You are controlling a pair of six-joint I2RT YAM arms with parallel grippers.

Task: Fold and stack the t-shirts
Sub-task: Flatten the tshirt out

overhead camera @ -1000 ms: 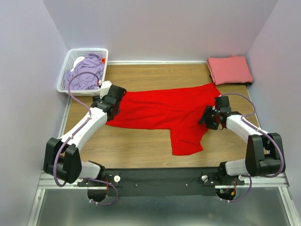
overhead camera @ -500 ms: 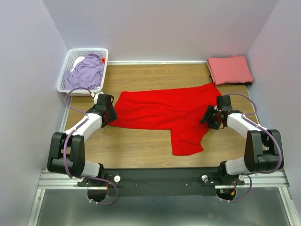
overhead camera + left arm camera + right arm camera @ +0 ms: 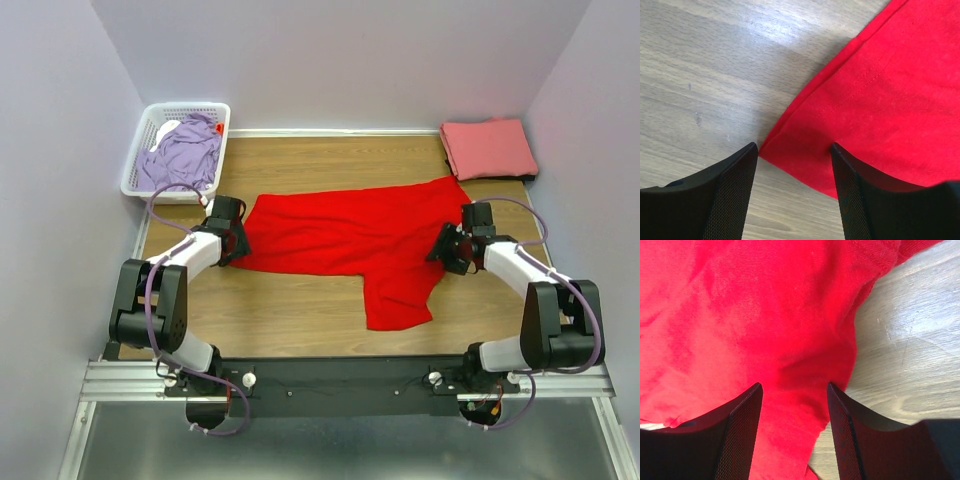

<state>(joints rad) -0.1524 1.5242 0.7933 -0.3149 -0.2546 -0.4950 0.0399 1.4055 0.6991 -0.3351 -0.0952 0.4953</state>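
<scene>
The white-and-black left arm (image 3: 185,258) and right arm (image 3: 515,262) were stretched low. The black left gripper (image 3: 792,150) and black right gripper (image 3: 794,387) had their jaws apart.

three t-shirts are counted: one red t-shirt (image 3: 350,235); one salmon-pink t-shirt (image 3: 488,148), beyond the red t-shirt's right end; one lavender t-shirt (image 3: 180,158), beyond its left end; one white basket (image 3: 188,106) is counted there too; two grippers are counted: the left gripper (image 3: 233,250) at the red t-shirt's left edge, the right gripper (image 3: 446,250) at its right edge
</scene>
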